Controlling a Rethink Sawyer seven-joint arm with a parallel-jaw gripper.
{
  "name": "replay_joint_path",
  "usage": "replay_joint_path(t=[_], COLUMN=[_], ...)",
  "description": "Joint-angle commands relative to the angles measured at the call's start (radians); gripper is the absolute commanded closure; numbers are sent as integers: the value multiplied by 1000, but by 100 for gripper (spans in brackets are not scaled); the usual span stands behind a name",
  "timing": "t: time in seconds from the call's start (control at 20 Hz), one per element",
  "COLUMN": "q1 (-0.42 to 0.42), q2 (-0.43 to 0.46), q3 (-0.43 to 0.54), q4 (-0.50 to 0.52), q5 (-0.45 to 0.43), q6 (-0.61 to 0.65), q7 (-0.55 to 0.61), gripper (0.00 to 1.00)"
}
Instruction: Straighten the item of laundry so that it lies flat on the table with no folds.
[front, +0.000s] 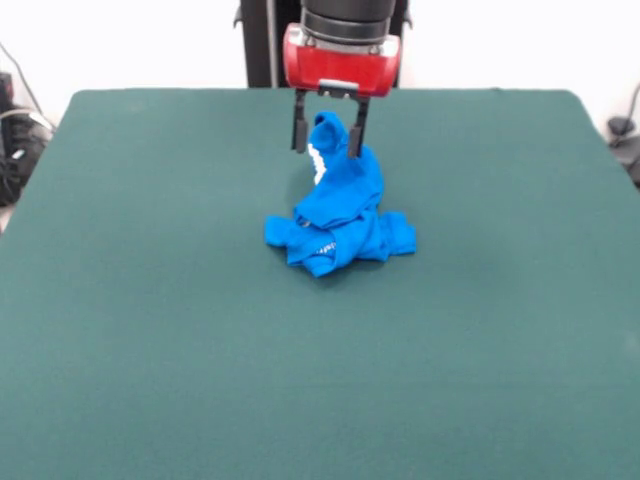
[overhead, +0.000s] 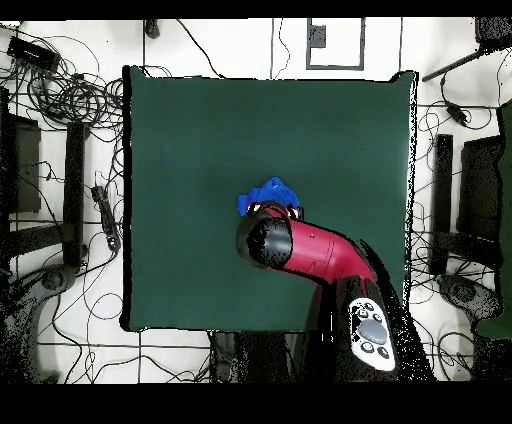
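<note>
Blue cloth, the shirt (front: 340, 215) sits crumpled a little above the middle of the front view, on the green table (front: 150, 330). Most of it is a bunched heap on the felt; one peak of fabric rises from the heap's upper part into the gripper (front: 326, 138), whose two dark fingers (front: 298, 130) stand either side of that peak. The fingers are open around the cloth, not pinched on it. A patch of white print shows just below the peak.

In the overhead view the arm (overhead: 315, 250) covers only part of the shirt (overhead: 268, 192); a broad blue piece shows just above the arm's round end, near the frame's centre, well clear of every table edge.

The relation that matters: the heap lies straight below the gripper and slightly toward the lower right of the front view, with no clear long axis, since it is too balled up. Judging from this, spreading needs the peak gripped and carried away from the heap so the rest drags out flat; the folds are many, so the task looks far from done.
</note>
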Motion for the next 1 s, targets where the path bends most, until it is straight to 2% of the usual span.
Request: replay_joint_path(t=[0.05,1.0], q1=[36,67], q2=[38,27], q3=[108,109], q4=[45,85], q5=[32,42], q6=[19,-8], q7=[183,212], gripper=[0,0])
